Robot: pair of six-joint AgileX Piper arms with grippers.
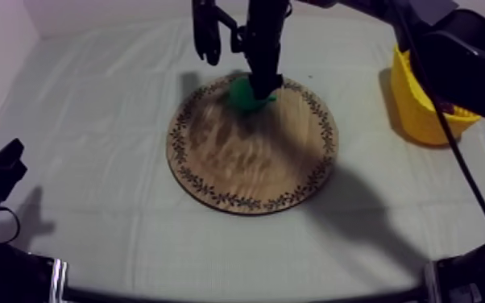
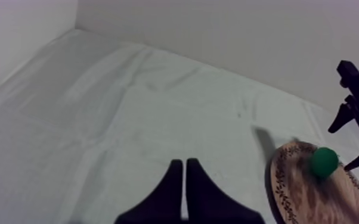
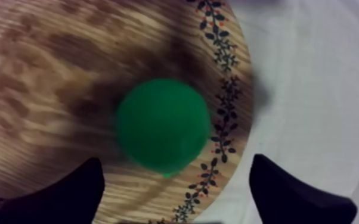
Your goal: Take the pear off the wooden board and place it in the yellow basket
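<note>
Right gripper (image 3: 176, 161) hangs wide open over the pear (image 3: 163, 125), ready to grab; left gripper (image 2: 185, 170) rests pinched together, empty.

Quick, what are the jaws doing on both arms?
Left gripper: closed, holding nothing.
Right gripper: open, over the pear on the board.

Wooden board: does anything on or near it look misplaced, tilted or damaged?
Nothing stands out. The pear sits on the wooden board near its rim; the board lies flat on the cloth; the yellow basket stands apart.
</note>
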